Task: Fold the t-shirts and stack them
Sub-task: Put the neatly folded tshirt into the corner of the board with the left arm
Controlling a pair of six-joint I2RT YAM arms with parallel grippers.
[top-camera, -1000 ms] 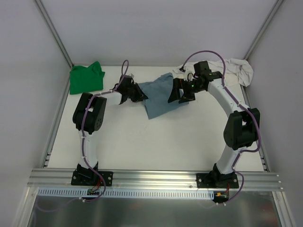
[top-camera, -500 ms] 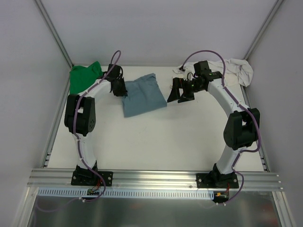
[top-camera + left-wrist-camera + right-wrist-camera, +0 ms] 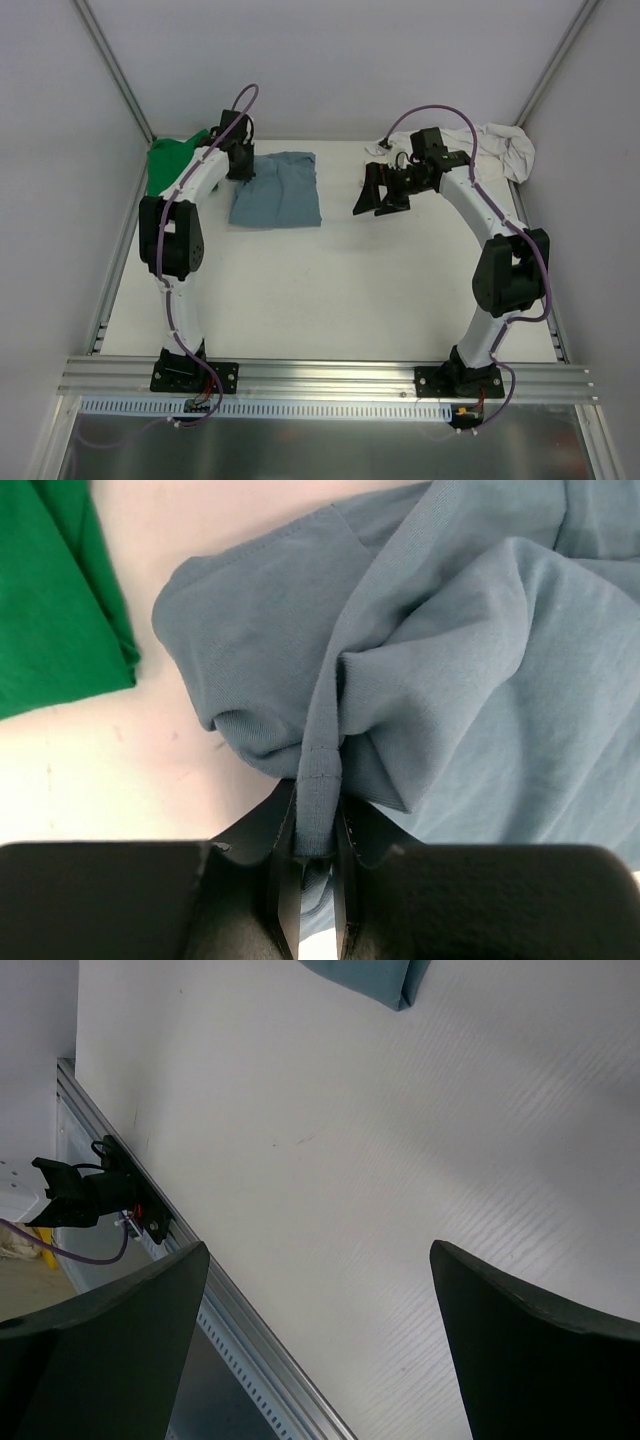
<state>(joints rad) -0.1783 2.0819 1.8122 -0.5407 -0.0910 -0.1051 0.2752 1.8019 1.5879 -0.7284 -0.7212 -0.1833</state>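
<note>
Overhead, the folded green t-shirt (image 3: 178, 168) lay at the ten o'clock corner of the desk (image 3: 330, 290). Just beside it, the left end effector (image 3: 242, 172) was pinched narrow on a hem of the slate-blue t-shirt (image 3: 280, 195), which spread toward its four o'clock, long axis roughly nine-to-three. Only the left wrist view showed that grip. The right end effector (image 3: 378, 195) hung wide and empty at the shirt's three o'clock. The crumpled cream t-shirt (image 3: 505, 148) appeared overhead only. Stacking blue onto green probably fell to the nearer left arm.

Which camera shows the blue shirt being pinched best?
Left wrist view: the blue shirt fills it, a fold clamped in the left gripper's jaws. Top view shows it whole but small; right wrist, only a corner.
</note>
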